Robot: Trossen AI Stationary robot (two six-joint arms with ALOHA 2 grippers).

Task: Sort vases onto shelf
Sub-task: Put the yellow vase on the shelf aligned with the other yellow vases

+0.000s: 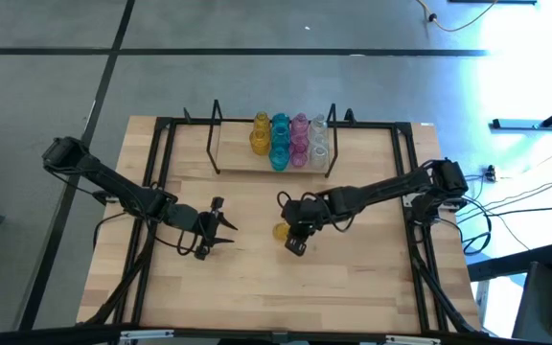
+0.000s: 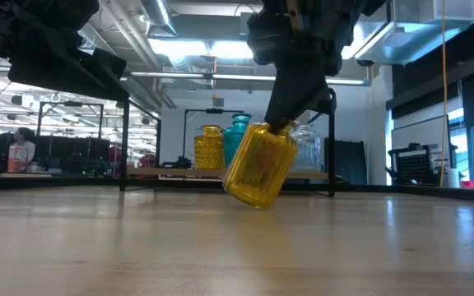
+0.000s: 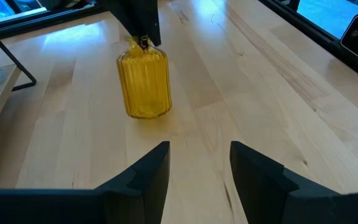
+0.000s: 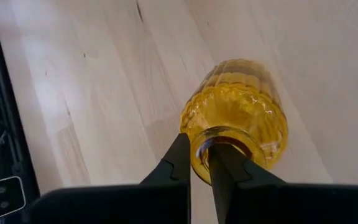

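Observation:
A yellow ribbed vase point(image 1: 281, 231) hangs tilted at mid-table, with my right gripper point(image 1: 295, 241) shut on its mouth. Whether its base touches the wood I cannot tell. My left gripper point(image 3: 197, 149) stands open a little to the table's left of the vase point(image 3: 144, 84), pointing at it, with nothing between its fingers. The shelf point(image 1: 233, 158) sits at the far middle of the table. On it stand rows of yellow point(image 1: 260, 134), teal point(image 1: 280, 142), pink point(image 1: 299, 139) and clear point(image 1: 319, 139) vases. My right gripper pinches the rim of the vase's mouth point(image 4: 199, 148), one finger point(image 4: 229, 168) inside the opening and the other outside the neck. The fingers slant down from above. The vase point(image 2: 259, 168) hangs below them, tilted, with its base swung toward the table's left.
Black frame rails run along the tabletop at the left point(image 1: 156, 192) and the right point(image 1: 412, 192). The shelf's wire uprights point(image 1: 217, 134) stand at its short ends. Bare wood point(image 1: 286, 297) lies across the near half of the table.

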